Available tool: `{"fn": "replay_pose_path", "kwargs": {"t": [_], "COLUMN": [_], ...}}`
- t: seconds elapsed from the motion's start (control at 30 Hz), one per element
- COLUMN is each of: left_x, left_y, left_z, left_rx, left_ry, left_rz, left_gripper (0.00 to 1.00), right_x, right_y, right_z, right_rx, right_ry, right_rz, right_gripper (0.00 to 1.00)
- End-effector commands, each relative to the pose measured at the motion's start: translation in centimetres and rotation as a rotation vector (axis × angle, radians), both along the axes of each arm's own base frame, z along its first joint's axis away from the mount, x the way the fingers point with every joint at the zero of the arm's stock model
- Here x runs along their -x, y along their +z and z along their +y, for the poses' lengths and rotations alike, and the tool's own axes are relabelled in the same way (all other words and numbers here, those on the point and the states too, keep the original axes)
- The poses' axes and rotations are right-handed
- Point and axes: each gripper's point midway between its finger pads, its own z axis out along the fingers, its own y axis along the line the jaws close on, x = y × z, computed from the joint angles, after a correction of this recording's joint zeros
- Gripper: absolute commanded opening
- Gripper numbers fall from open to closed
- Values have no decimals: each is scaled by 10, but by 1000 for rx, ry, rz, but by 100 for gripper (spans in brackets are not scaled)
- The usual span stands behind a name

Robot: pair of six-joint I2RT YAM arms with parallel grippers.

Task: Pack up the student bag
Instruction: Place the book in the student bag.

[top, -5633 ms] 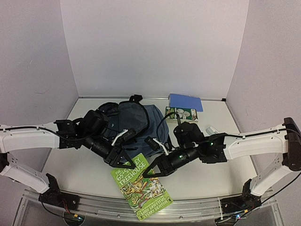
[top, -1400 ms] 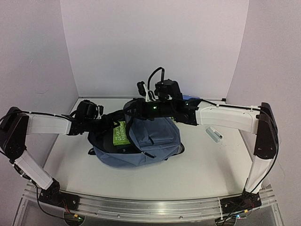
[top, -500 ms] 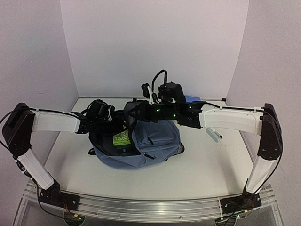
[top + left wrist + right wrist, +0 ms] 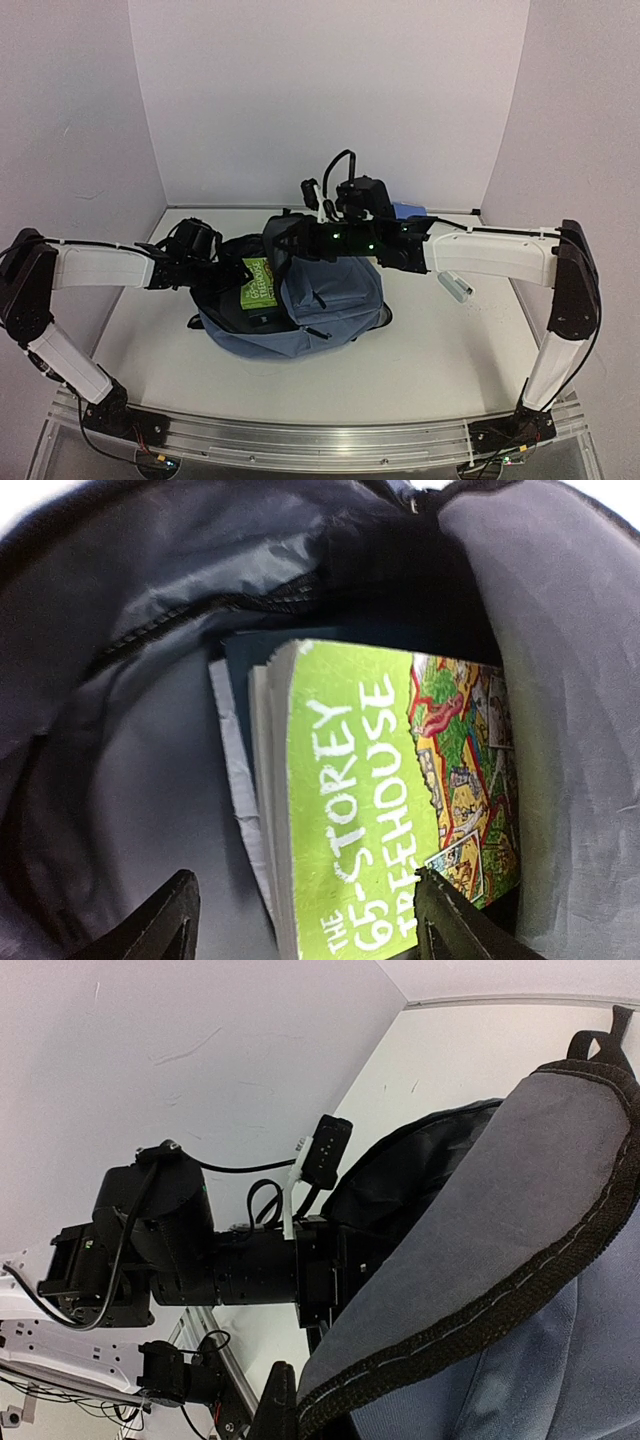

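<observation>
The student bag (image 4: pixel 330 305), slate-blue with black trim, lies in the middle of the table with its mouth facing left. My right gripper (image 4: pixel 283 248) is shut on the bag's upper flap and holds the mouth up; in the right wrist view one finger (image 4: pixel 275 1405) presses the black-bound flap edge (image 4: pixel 470 1330). A green "65-Storey Treehouse" book (image 4: pixel 258 282) sits inside the mouth. In the left wrist view the book (image 4: pixel 380 810) rests on another, dark-covered book (image 4: pixel 120 730). My left gripper (image 4: pixel 305 930) is part open, its fingers either side of the book's near end.
A blue notebook (image 4: pixel 408 211) lies at the back behind the right arm. A small clear tube (image 4: pixel 455 283) lies on the table right of the bag. The left arm (image 4: pixel 200 1260) lies close under the raised flap. Walls close in on three sides.
The green book went from the table's front into the bag. In the last half second my left arm has drawn back to the left, and more of the book shows.
</observation>
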Motion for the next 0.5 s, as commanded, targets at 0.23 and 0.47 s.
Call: {"fn": "replay_pose_path", "kwargs": {"t": [0.23,0.47], "left_x": [-19,-23], "left_y": [14,26], "left_z": [-49,-65], "left_rx": [134,154], "left_ry": [-141,-173], "left_rz": [-17,-40], "left_gripper": [53,48], "right_x": [3,-10], "right_y": [40,29], "right_z": [-9,-27], "right_rx": [-75,-55], "right_ry": [-23,-95], "right_rz": [-80,-57], "right_gripper": [0,0]}}
